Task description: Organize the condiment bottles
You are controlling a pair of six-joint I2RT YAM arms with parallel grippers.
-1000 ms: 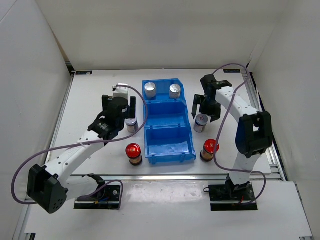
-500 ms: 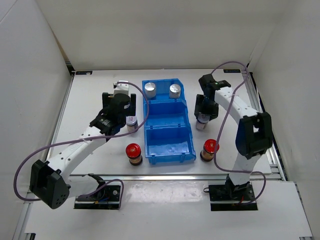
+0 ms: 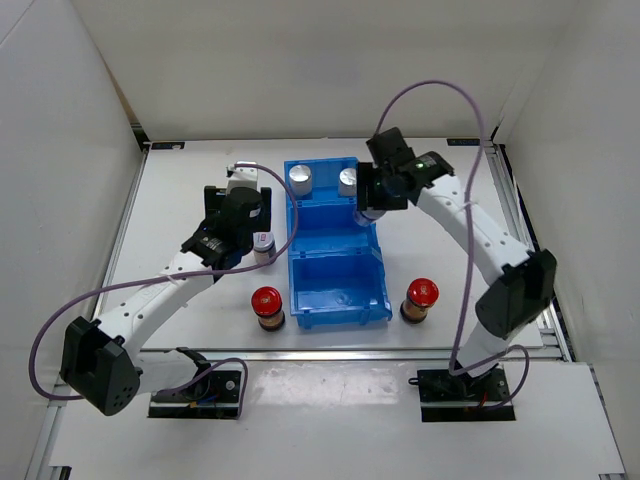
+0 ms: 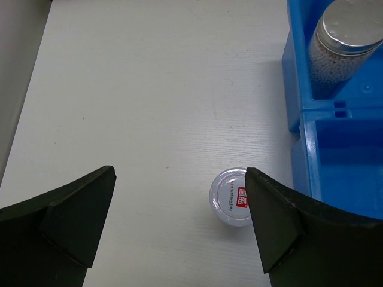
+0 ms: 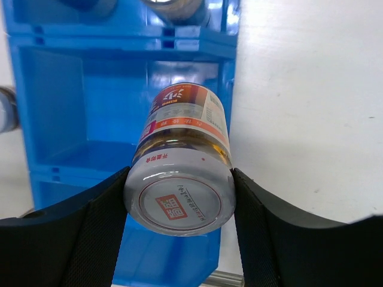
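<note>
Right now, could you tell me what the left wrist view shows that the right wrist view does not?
Only the left wrist view: the left pincer, open. Only the right wrist view: the right pincer shut on a white-lidded jar, held above the edge of the blue bin. Both: the bin, the white table, another white-lidded jar standing on it, and a silver-capped bottle in the far compartment, cropped at the right wrist view's top.

No word fully readable. Lifted jar, right wrist view: white lid bears red square mark with white characters, ringed by tiny print; side label has red-orange band with white script and fine-print block, all too small. Other jar, left wrist view: lid bears similar red square mark, blurred.
</note>
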